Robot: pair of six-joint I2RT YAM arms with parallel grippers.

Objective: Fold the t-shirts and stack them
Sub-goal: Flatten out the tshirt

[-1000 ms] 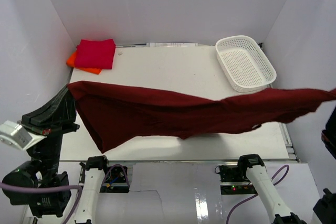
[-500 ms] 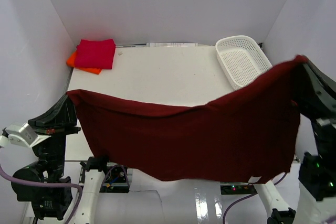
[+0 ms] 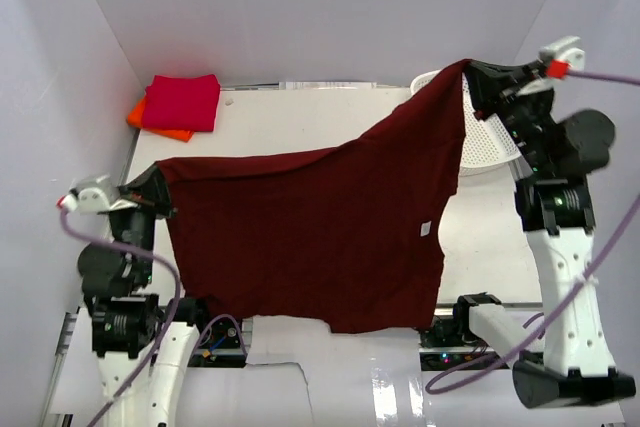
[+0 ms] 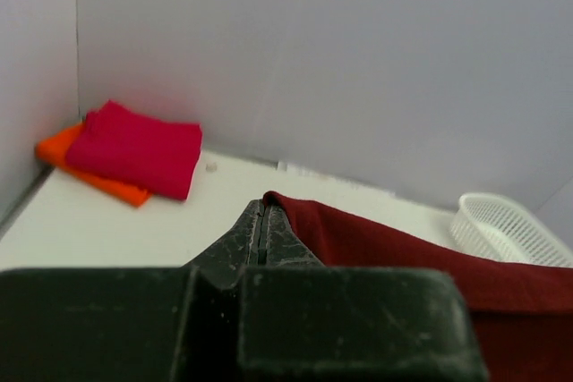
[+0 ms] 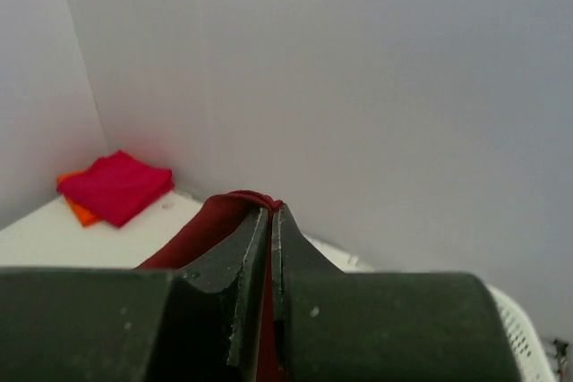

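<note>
A large dark maroon t-shirt (image 3: pixel 320 222) hangs spread in the air between both arms, a small white label (image 3: pixel 425 229) showing on it. My left gripper (image 3: pixel 158 190) is shut on its left corner, high over the table's left side; in the left wrist view the maroon t-shirt (image 4: pixel 394 248) runs off to the right of the left gripper (image 4: pixel 260 207). My right gripper (image 3: pixel 472 73) is shut on the opposite corner, raised high near the basket; the right gripper (image 5: pixel 271 212) pinches maroon t-shirt cloth (image 5: pixel 210 225). A folded crimson t-shirt (image 3: pixel 182 101) lies on a folded orange t-shirt (image 3: pixel 150 122) in the far left corner.
A white mesh basket (image 3: pixel 490 142) stands at the far right, partly behind the lifted cloth and the right arm. The white table (image 3: pixel 290 122) is walled in by white panels at the back and both sides.
The right gripper has swung from the right edge down and back toward the basket, lowering its corner. The left gripper moved inward. The shirt went from a stretched band to a hanging sheet.
</note>
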